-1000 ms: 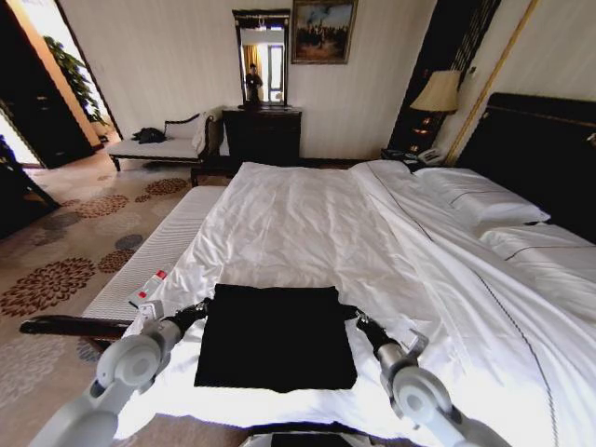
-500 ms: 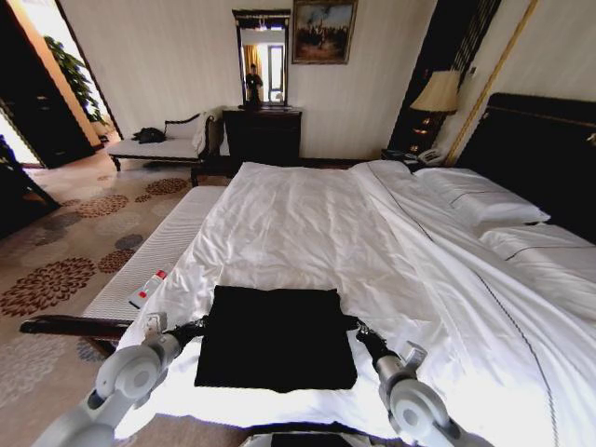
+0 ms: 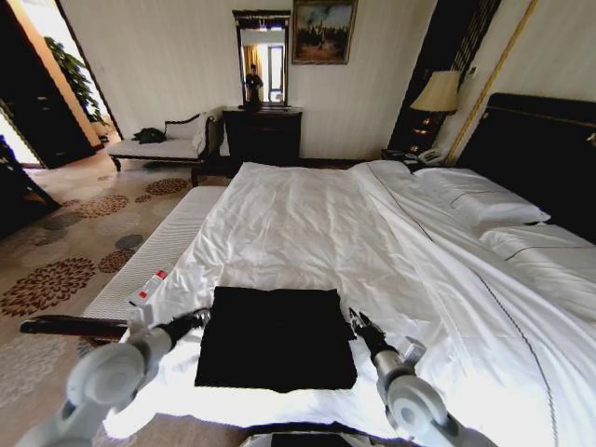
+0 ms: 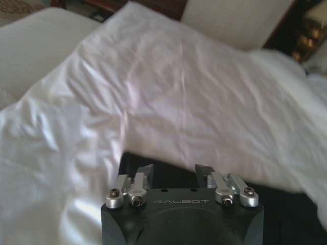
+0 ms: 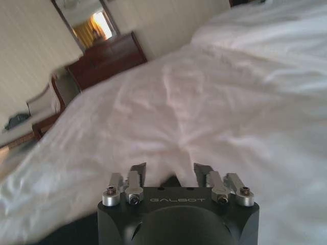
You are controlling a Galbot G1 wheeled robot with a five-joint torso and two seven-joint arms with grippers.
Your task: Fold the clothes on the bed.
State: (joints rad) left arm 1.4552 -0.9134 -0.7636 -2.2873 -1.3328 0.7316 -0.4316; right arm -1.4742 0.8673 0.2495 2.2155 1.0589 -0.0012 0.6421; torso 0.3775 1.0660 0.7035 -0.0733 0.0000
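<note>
Black T-shirt (image 3: 276, 337) lies folded square near the bed's (image 3: 307, 223) foot. Left tool (image 3: 197, 319) and right tool (image 3: 355, 321) flank it, jaws parted, empty, apparently released.

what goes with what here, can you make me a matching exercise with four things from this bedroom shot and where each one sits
Things:
1. black T-shirt
2. red-and-white box
3. table lamp
4. left gripper

Places:
A. on the nightstand beside the dark headboard
B. at the shirt's left edge, open
C. on the padded bench along the bed's left side
D. folded flat on the near end of the white bed

Pairs: 1-D, 2-C, 3-A, 4-B
</note>
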